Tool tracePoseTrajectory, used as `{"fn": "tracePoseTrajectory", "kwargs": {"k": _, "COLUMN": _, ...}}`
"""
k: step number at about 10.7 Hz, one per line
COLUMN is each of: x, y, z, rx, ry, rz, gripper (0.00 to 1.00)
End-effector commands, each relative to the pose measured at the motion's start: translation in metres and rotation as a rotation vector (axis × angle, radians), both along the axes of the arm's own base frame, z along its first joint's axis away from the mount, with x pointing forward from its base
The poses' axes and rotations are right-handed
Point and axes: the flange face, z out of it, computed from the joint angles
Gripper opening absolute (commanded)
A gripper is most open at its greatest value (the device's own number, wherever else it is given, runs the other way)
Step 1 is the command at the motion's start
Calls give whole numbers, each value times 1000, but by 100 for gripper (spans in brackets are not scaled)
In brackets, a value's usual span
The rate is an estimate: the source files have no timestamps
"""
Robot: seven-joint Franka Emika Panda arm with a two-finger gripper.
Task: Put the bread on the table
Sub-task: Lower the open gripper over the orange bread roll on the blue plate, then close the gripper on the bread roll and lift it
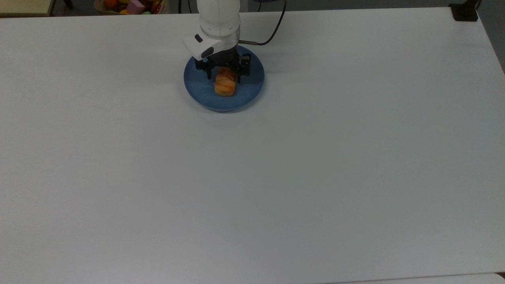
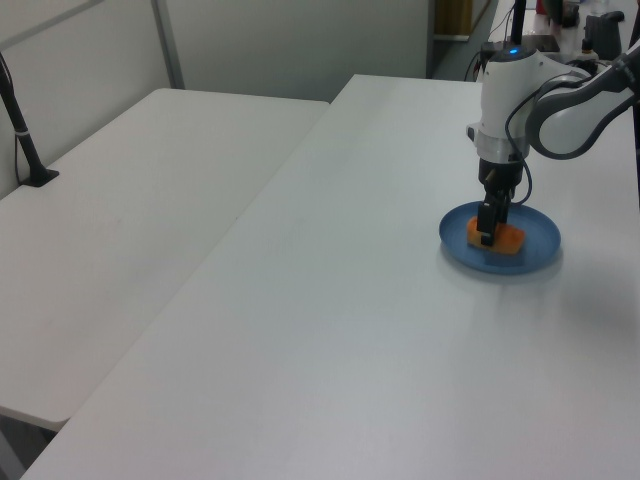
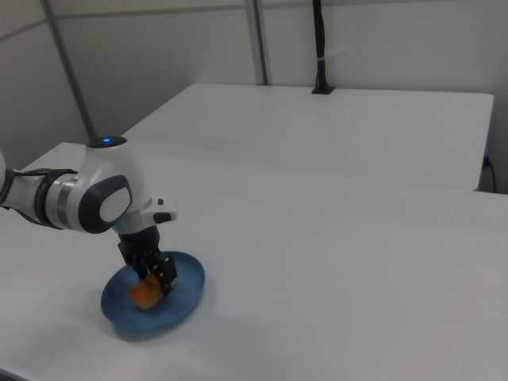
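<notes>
The bread (image 1: 225, 86), a small golden-orange loaf, lies on a round blue plate (image 1: 246, 92) at the far middle of the white table (image 1: 276, 177). My gripper (image 1: 223, 77) is lowered over the loaf's far end, open, with one finger on each side of it. The left view has the gripper (image 2: 487, 233) down on the bread (image 2: 511, 238) inside the plate (image 2: 538, 250). From the right view the gripper (image 3: 159, 278) covers part of the bread (image 3: 143, 296) on the plate (image 3: 187, 292). Whether the fingers touch the loaf I cannot tell.
A bin of colourful items (image 1: 130, 5) sits beyond the table's far edge. A black mount (image 1: 465, 12) is clamped at the top view's upper right corner. A second white table (image 2: 120, 250) adjoins this one, with a black post (image 2: 20, 130) on it.
</notes>
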Motion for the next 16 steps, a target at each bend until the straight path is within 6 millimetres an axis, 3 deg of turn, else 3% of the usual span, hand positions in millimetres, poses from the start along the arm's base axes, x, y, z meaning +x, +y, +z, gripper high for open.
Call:
{"fn": "tracePoseTrajectory", "kwargs": {"k": 1, "x": -1, "y": 3, "z": 0, "rx": 7, "ry": -18, "rz": -18, "gripper": 46}}
{"fn": "tracePoseTrajectory", "kwargs": {"k": 5, "x": -1, "y": 2, "z": 8, "rx": 8, "ry": -23, "rz": -32, "gripper": 44}}
{"fn": "tracePoseTrajectory", "kwargs": {"k": 9, "x": 7, "y": 0, "z": 46, "rx": 1, "ry": 15, "rz": -23, "gripper": 41}}
{"fn": "tracePoseTrajectory", "kwargs": {"k": 12, "x": 17, "y": -3, "z": 107, "rx": 1, "ry": 30, "rz": 9, "gripper": 41}}
{"fn": "tracePoseTrajectory", "kwargs": {"k": 16, "x": 37, "y": -10, "z": 217, "rx": 2, "ry": 14, "rz": 62, "gripper": 41}}
